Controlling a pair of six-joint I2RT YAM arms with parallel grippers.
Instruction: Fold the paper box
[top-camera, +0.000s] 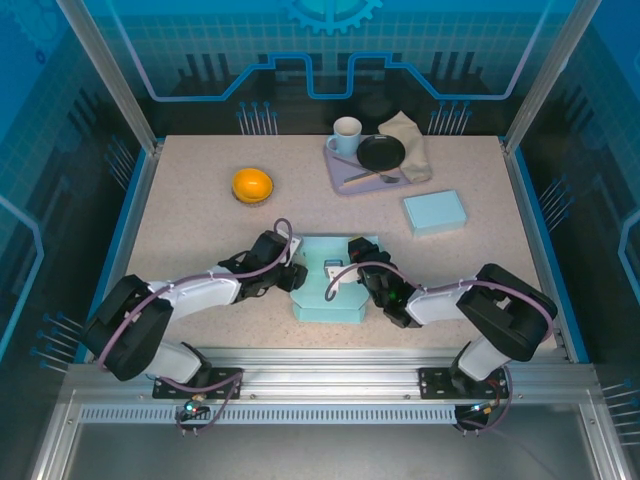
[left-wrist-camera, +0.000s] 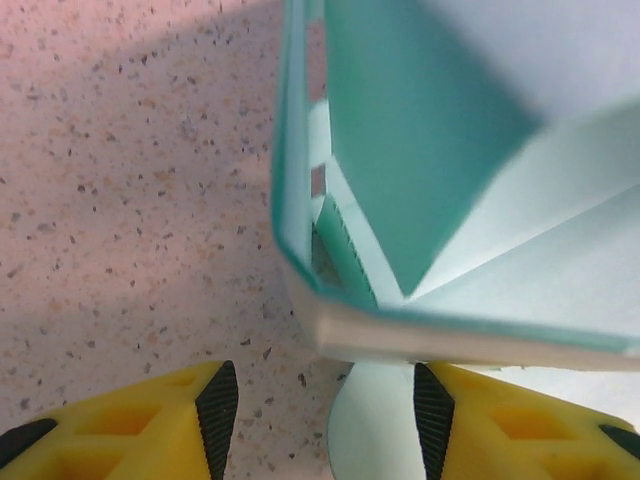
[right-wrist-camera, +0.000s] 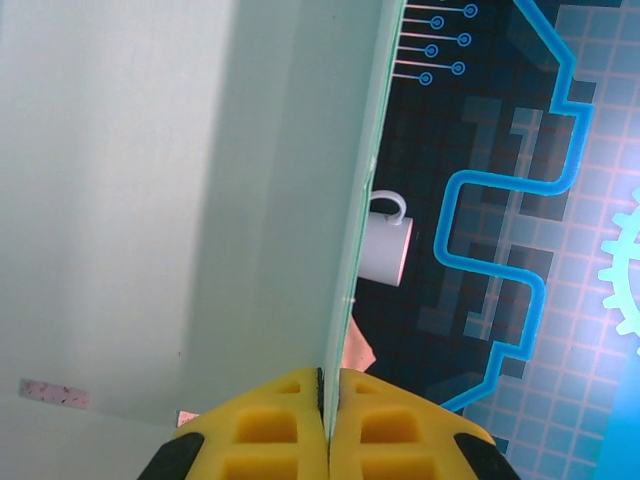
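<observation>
The paper box (top-camera: 325, 300) is seen at the near middle of the worktop (top-camera: 200, 230), between both hands. One upright panel is pinched edge-on by the right hand (right-wrist-camera: 325, 395). The left hand (left-wrist-camera: 320, 400) is held spread, with a box corner just ahead of its fingers.

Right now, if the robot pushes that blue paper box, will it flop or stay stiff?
Probably floppy: the paper box has thin sheet walls, like the edge pinched in the right gripper. Likely light too, being hollow paper. A push may bend a flap rather than slide the whole box.
</observation>
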